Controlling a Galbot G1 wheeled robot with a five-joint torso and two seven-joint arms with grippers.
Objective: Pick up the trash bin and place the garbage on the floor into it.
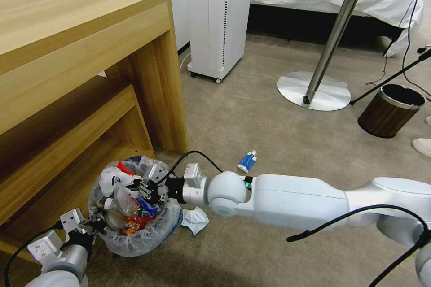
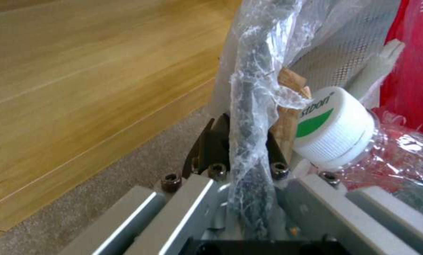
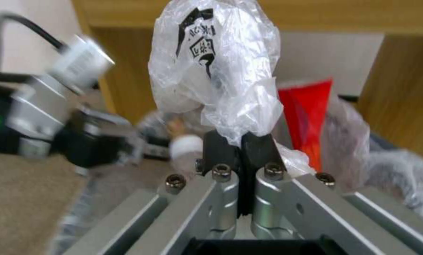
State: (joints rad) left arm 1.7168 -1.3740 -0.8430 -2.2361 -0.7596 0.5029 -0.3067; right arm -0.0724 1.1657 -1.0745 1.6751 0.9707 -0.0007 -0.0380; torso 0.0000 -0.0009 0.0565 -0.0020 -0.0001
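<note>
Two grippers are at the trash bin (image 1: 134,215), which stands on the floor (image 1: 251,112) just beside the corner post of the wooden shelf unit (image 1: 90,76). The left gripper (image 1: 92,224) has its fingers (image 2: 218,141) pinched together on the bin's rim through the plastic liner (image 2: 249,106) — a firm hold that steadies the bin. The right gripper (image 1: 148,188) hangs over the bin's mouth with its fingers (image 3: 223,150) closed on a crumpled clear plastic bag (image 3: 216,71) with black print.

To do this step well, I would judge that the right gripper should be well inside the rim before letting go, since light plastic drifts and clings; the left should keep the bin level.

Inside the bin — already fairly full — lie red wrappers (image 1: 134,223), crumpled white paper (image 1: 110,179), a blue packet and a small bottle with a white green-marked cap (image 2: 332,129).

On the carpet, a crumpled white-and-blue scrap (image 1: 195,219) rests just beside the bin, and a blue-and-white packet (image 1: 247,161) lies near it, farther from the shelf unit.
</note>
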